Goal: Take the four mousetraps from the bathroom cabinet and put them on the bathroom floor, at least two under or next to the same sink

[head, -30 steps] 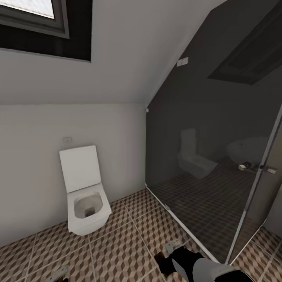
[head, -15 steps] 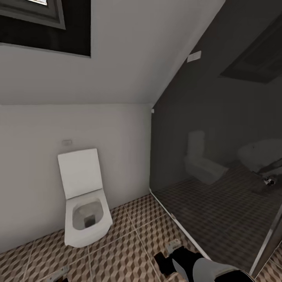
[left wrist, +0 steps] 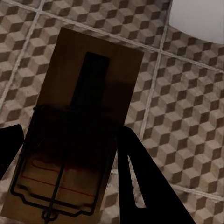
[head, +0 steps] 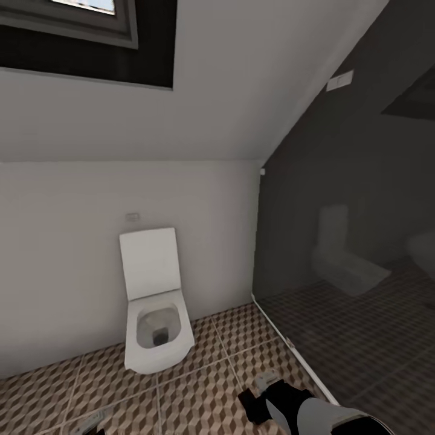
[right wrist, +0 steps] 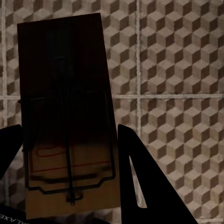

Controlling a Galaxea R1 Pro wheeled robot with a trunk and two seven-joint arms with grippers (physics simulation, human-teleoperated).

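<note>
Each gripper clamps a mousetrap above the bathroom floor (head: 199,386). The left gripper (left wrist: 70,154) grips one mousetrap (left wrist: 79,126) between its dark fingers (left wrist: 140,182), wire frame facing the camera, with a white fixture corner (left wrist: 198,18) beyond. The right gripper (right wrist: 70,154) pinches another mousetrap (right wrist: 65,107) the same way (board upright over a grout crossing). From the head, a white toilet (head: 154,302) stands against the wall beside a dark glass partition (head: 356,254)

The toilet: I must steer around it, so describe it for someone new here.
Below the sloped ceiling, against the white back wall, left of the dark glass shower panel, stands the toilet. It alone is white and boxy, its square lid raised, on the cube-patterned floor.
</note>
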